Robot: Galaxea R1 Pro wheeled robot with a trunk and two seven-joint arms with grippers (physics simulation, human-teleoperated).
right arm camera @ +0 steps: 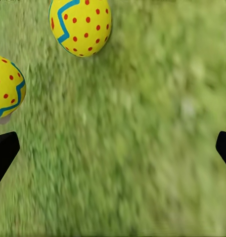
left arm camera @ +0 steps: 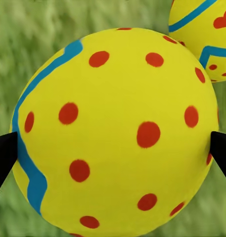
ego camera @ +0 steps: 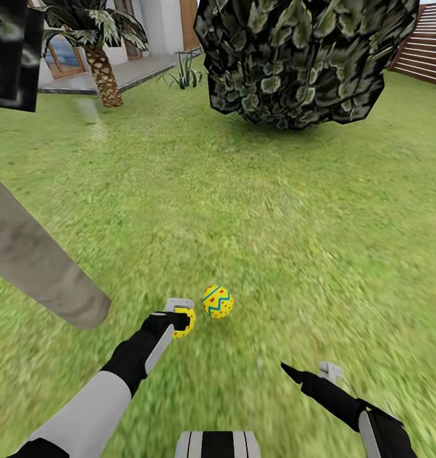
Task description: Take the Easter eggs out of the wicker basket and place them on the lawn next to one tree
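My left gripper (ego camera: 181, 316) is shut on a yellow egg (ego camera: 186, 322) with red dots, low over the lawn (ego camera: 275, 222). In the left wrist view this egg (left arm camera: 117, 133) sits between the two black fingertips (left arm camera: 3, 160). A second egg (ego camera: 218, 301) (left arm camera: 206, 34), with blue zigzags and a red heart, lies on the grass just beside it. The tree's pale grey trunk (ego camera: 39, 264) slants in close on the left. My right gripper (ego camera: 310, 371) (right arm camera: 113, 150) hangs open over bare grass, with one egg (right arm camera: 80, 24) and another egg (right arm camera: 6, 86) ahead of it. The basket and a third egg are out of view.
A palm (ego camera: 106, 79) stands at the back left beside the grey patio (ego camera: 116, 73) and the white house. A dark, pale-speckled bush stands at the back centre. The slatted fence (ego camera: 428, 54) is at the far right. Open grass lies ahead and to the right.
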